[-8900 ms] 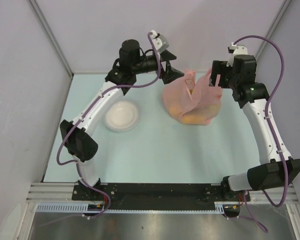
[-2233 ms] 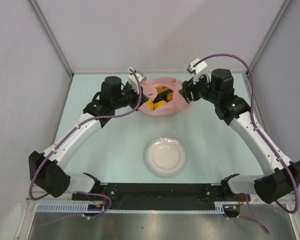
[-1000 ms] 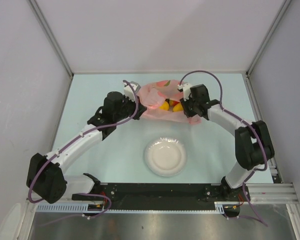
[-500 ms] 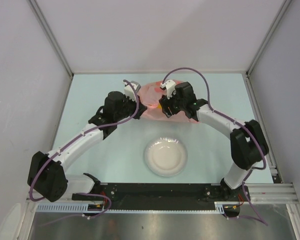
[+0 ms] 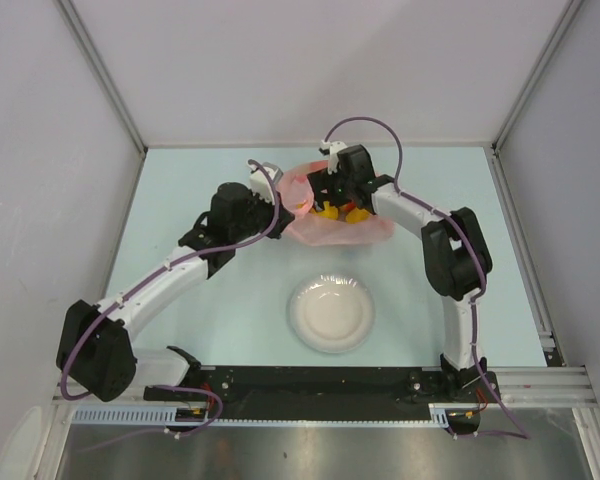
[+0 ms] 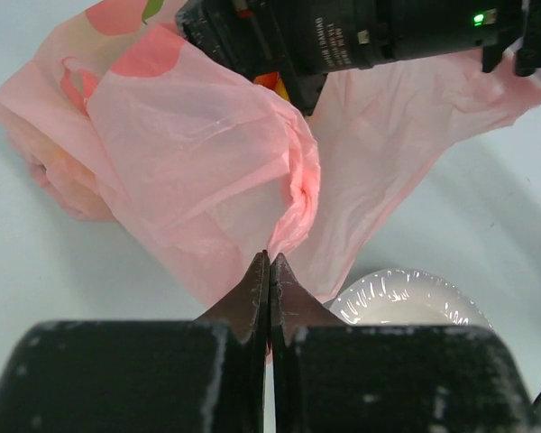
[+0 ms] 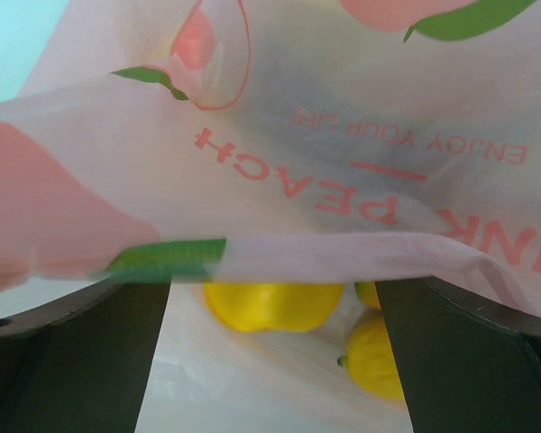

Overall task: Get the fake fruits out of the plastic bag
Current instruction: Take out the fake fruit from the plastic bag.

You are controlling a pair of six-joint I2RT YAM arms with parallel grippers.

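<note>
Far left, top view: left arm slanting up from the near edge across the pale blue table toward the back middle.

At its tip: left gripper, jaws pressed flat together, clenched on a fold of the plastic bag at the bag's left edge. Same in the left wrist view: left gripper with no gap between the fingers, and pink film of the bag bunched right at the tips.

Middle, back half of the table: bag lying crumpled, mouth upward, held by the left gripper only. Inside the mouth: fake fruits, yellow pieces and a red one in plain sight. In the right wrist view, 3 yellow fruits low in the bag under a sheet of printed film; the rest of the contents hidden.

Nearer than the bag, well apart from it: small white round plate, nothing on it. Its rim also in the left wrist view, just past the bag's lower edge.

Right of the mouth: right gripper reaching down into the opening, spread wide, released, nothing between its fingers. Bag film draped over both fingers; gripper just above the yellow fruits, contact impossible to tell.

Far right: right arm curving back to its base at the near edge.
</note>
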